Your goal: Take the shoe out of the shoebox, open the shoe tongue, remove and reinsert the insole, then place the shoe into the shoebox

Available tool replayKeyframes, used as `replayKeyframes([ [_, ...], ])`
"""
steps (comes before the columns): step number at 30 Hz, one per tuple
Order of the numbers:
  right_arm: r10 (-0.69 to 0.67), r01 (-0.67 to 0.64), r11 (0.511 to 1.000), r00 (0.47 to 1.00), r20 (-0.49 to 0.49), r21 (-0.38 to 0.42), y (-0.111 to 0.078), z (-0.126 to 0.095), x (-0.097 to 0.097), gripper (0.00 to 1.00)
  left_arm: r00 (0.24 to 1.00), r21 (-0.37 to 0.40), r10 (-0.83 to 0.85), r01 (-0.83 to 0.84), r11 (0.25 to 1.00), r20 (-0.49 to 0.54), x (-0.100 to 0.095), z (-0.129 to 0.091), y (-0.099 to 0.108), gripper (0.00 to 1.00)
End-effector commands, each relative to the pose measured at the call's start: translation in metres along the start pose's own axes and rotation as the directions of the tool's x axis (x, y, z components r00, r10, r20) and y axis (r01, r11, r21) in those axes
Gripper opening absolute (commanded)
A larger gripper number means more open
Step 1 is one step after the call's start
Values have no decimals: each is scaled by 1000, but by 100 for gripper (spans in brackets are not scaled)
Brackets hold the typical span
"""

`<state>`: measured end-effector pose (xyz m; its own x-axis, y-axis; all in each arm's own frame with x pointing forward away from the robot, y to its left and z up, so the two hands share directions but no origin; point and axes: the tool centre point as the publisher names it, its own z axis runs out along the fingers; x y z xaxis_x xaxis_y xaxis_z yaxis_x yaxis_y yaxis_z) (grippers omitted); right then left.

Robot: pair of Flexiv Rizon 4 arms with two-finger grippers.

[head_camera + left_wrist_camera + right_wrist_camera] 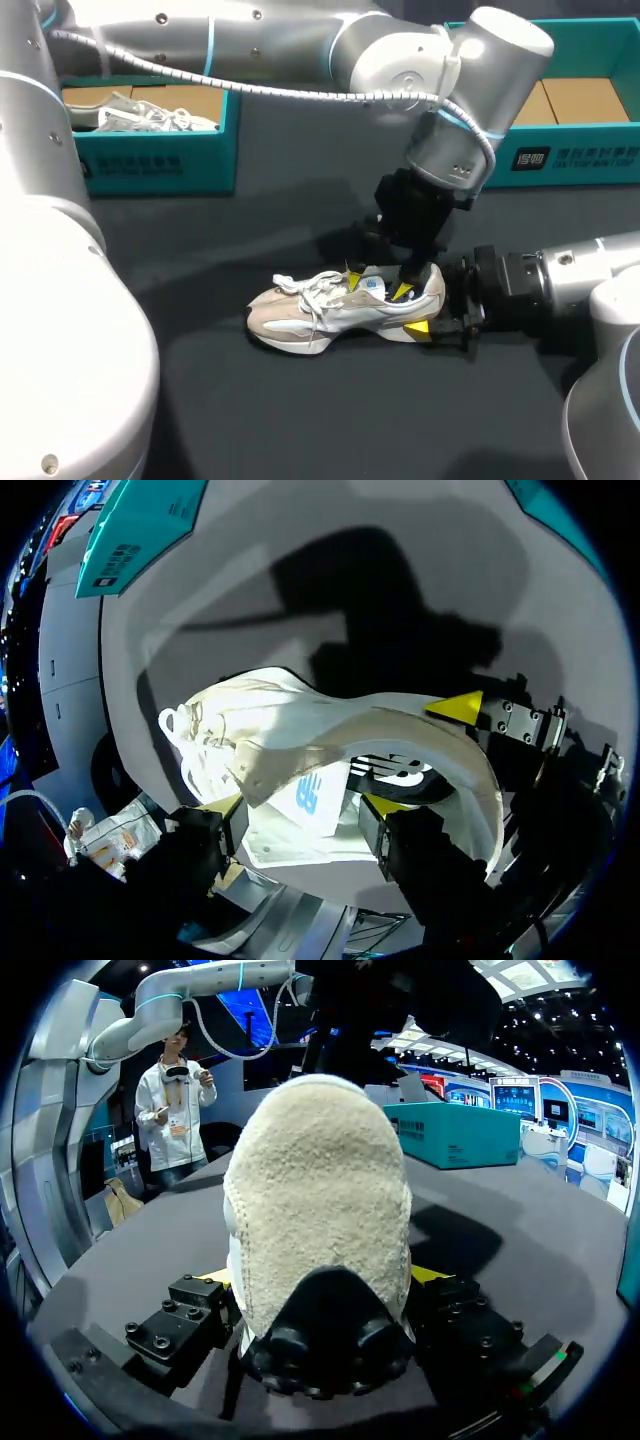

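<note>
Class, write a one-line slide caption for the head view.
Left pincer at the opening of the shoe, right pincer clamped on its heel, teal shoeboxes behind.

- A table [300, 420] with a dark grey, matte top is seen from above.
- Its surface is lit from overhead.
- Soft-edged shadows [335, 240] are cast across the middle of the top.

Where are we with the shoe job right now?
Done: the shoe is out, on the table. In hand: right gripper clamps its heel; left gripper has its tips in the opening. Insole state unclear. Left: returning it to the shoebox.
</note>
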<state>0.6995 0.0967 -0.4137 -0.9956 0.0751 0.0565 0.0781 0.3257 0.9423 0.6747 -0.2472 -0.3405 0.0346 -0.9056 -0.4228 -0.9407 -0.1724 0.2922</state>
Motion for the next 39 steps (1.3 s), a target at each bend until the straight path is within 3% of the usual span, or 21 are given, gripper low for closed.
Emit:
replayKeyframes([
  [1,1,-1,1000,1000,1,5,-1,5,-2,0,996,-8,-75,76,997,46,3,5,3,65],
  [6,1,-1,1000,1000,1,5,-1,5,-2,0,995,-31,-69,71,997,68,-4,9,3,58],
  [8,1,-1,1000,1000,1,5,-1,5,-2,0,995,-33,-69,71,997,70,-6,9,3,50],
  [18,1,-1,1000,1000,1,5,-1,5,-2,0,995,-19,-64,66,998,73,-12,4,10,42],
  [24,1,-1,1000,1000,1,5,-1,5,-2,0,996,0,-64,64,998,59,-20,-1,14,25],
  [29,1,-1,1000,1000,1,5,-1,5,-2,0,997,7,-73,73,997,39,-28,-4,14,0],
  [39,1,-1,1000,1000,1,5,-1,5,-2,0,989,18,-94,97,995,-112,-59,-9,20,0],
])
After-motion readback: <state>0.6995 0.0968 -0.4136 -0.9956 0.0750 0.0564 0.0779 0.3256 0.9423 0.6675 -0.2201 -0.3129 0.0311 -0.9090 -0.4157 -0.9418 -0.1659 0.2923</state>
